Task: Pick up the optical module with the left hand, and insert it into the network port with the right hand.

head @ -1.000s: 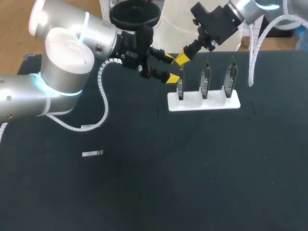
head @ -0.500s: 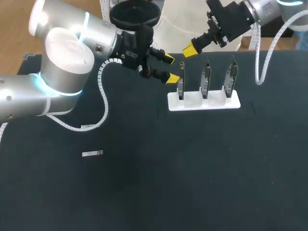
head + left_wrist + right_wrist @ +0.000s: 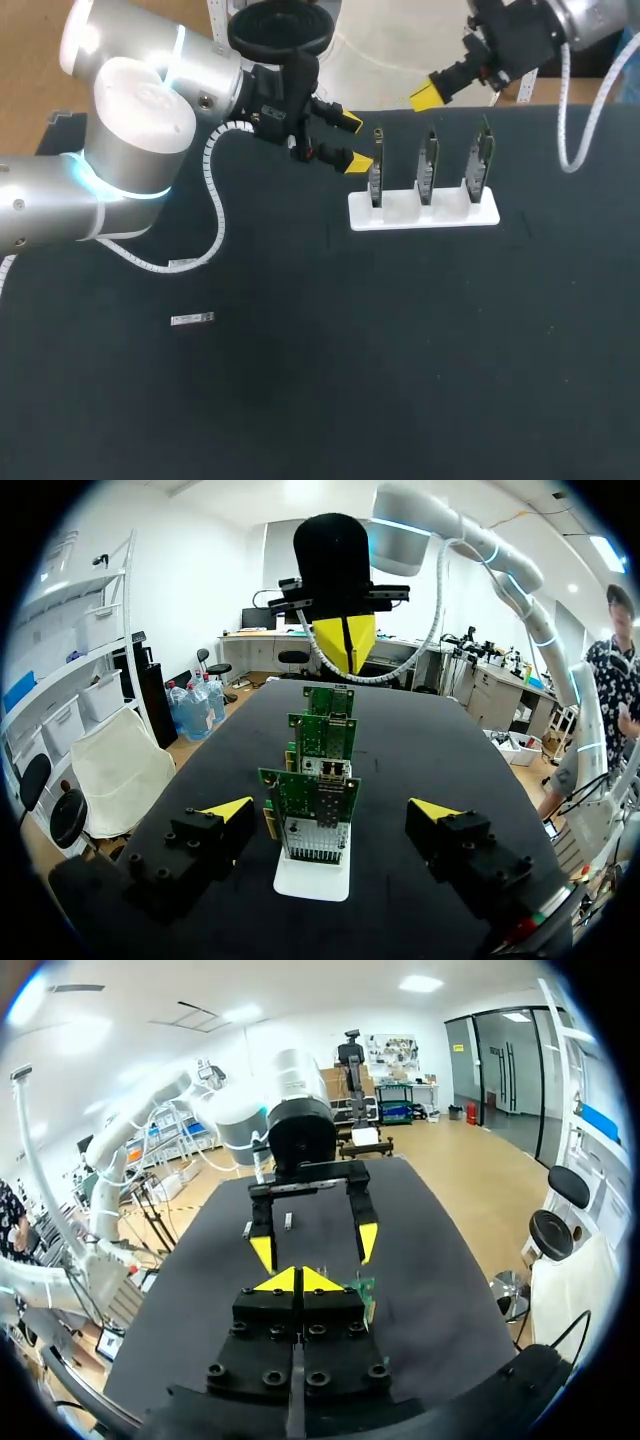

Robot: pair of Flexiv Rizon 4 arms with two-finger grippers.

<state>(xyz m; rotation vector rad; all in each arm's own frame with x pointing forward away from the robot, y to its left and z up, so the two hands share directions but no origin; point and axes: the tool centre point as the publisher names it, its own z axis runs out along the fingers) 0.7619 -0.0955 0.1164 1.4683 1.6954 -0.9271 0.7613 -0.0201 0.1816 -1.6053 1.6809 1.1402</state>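
Observation:
The optical module (image 3: 192, 320), a small silver bar, lies alone on the black table at the left. Three green network-port boards stand upright in a white stand (image 3: 423, 212) at the back. My left gripper (image 3: 352, 142) hangs open just left of the leftmost board (image 3: 375, 178), with nothing between its fingers. In the left wrist view the left gripper (image 3: 330, 810) flanks the nearest board (image 3: 310, 798) without touching it. My right gripper (image 3: 428, 97) is shut and empty, raised above and behind the boards. In its own view the right gripper (image 3: 298, 1280) points toward the left gripper (image 3: 315, 1245).
The white stand (image 3: 312, 876) holds the boards in a row, one behind another as the left wrist sees them. The right gripper's fingertips hang above and behind the middle board. Bare black tabletop (image 3: 400, 350) spreads across the front and right.
My right gripper, shut throughout, has drawn back from the leftmost board, moving right and up toward the table's far edge. The left arm and the module have not moved.

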